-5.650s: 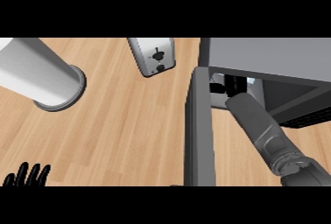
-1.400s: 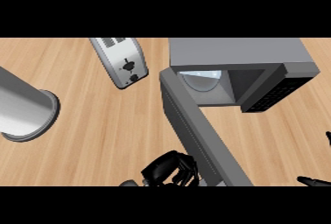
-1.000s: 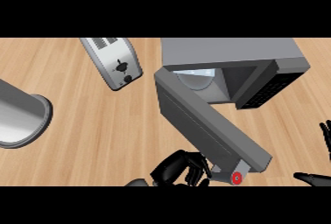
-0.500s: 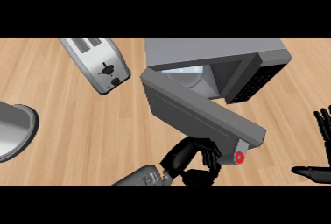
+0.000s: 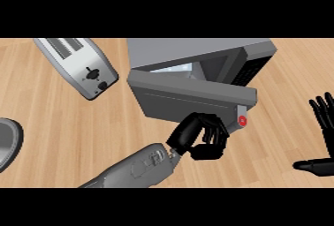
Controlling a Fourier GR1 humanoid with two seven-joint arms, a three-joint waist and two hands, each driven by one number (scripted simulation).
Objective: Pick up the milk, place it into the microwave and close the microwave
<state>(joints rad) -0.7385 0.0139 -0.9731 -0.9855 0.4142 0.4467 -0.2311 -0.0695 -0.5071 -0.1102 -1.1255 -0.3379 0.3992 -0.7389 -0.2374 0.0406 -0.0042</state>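
Pale wooden bench point(image 5: 65, 132) carries a microwave point(image 5: 195, 50) at its far edge, with the door point(image 5: 189, 95) ajar by a narrow gap. The left hand point(image 5: 202, 139) sits against the door's near edge beside a red button point(image 5: 243, 120), fingers point(image 5: 212, 128) clenched on nothing. The right hand point(image 5: 324, 117) rests at the right edge, fingers released and upright. A toaster point(image 5: 78, 66) stands far left. The milk cannot be made out behind the door.

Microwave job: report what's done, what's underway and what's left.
Done, apparently: no milk on the counter; a pale shape shows inside the microwave, though I can't confirm it's the milk. Underway: the left hand, fingers curled, is against the ajar door. Left: swing the door shut. The right hand rests open at the right edge.
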